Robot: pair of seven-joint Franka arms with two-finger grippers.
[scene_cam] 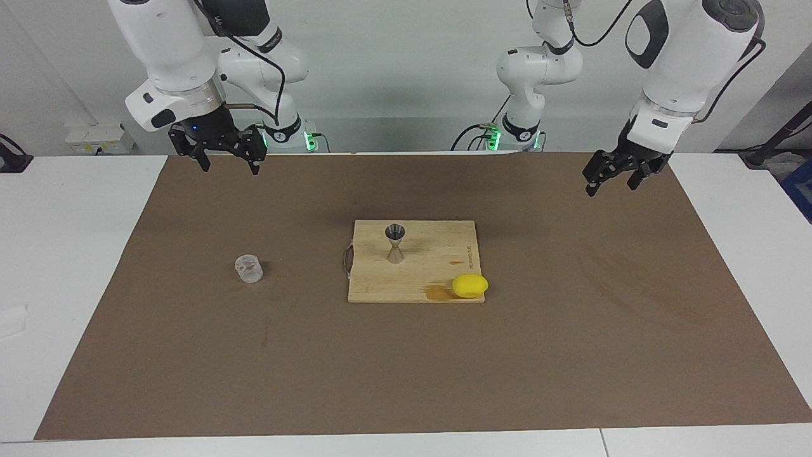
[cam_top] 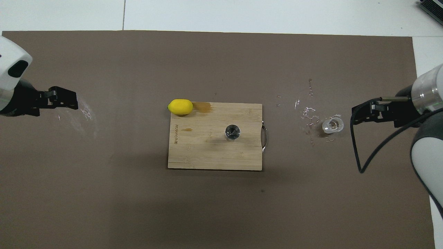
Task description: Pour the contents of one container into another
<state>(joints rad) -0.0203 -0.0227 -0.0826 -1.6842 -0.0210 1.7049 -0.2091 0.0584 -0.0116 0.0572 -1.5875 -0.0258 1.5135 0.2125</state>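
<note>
glass (scene_cam: 248,268) upright on mat, ungripped | jigger (scene_cam: 395,243) upright on board (scene_cam: 444,241) | right gripper (scene_cam: 225,155), left gripper (scene_cam: 608,175) spread, raised at the robots' edge | judged: nothing left but parking

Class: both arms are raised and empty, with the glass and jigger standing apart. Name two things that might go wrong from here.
1. The jigger is slim with a narrow waist and stands free on the cutting board; a nudge might topple it.
2. Droplets lie on the mat around the glass cup; its wall may be wet and might slip in the open right tool. The left tool waits, open.
</note>
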